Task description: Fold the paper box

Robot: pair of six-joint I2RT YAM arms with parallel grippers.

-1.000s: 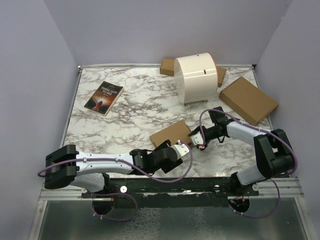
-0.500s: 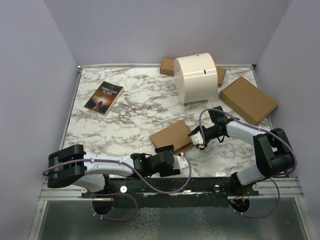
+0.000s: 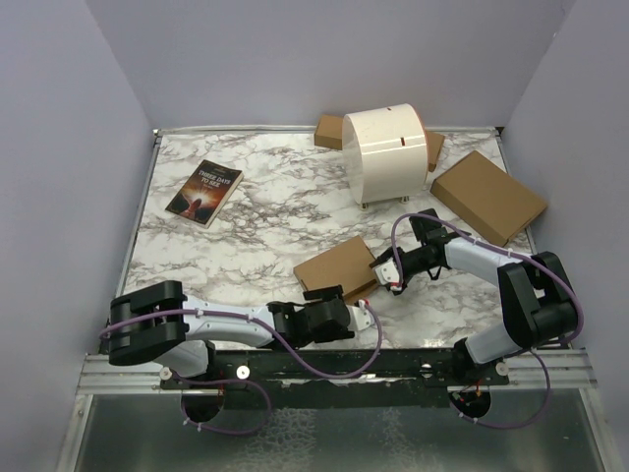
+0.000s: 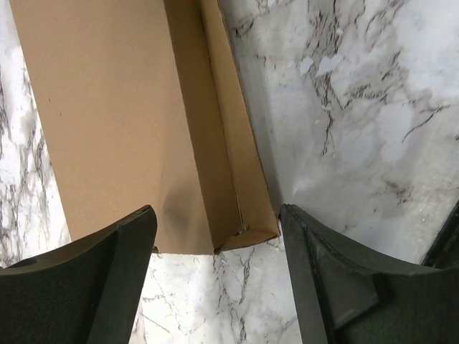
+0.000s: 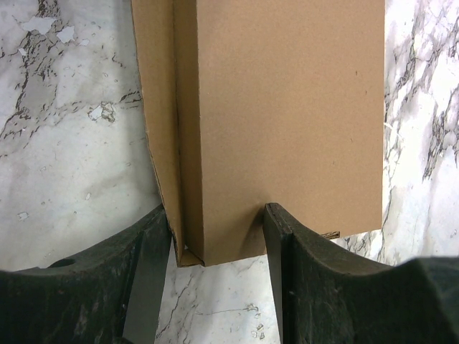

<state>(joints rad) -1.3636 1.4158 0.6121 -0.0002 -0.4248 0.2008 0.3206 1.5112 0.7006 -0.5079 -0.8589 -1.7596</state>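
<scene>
Paper box lies flat by the middle of the worktop's near edge. I think it is light, thin card that slides and bends easily, so hold it by a side wall near a corner. Right gripper straddles its right corner. Left gripper hangs spread wide over the near corner, holding nothing. One paper box, one book, one white drum, two other brown boxes, two arms.

Looks like you're set up in a robotics lab test cell, not anybody's home. Plain lavender partition walls box in a marble-patterned table. A white-and-black left robot arm and its matching right arm are bolted to a slotted metal rail along the table's near edge.
</scene>
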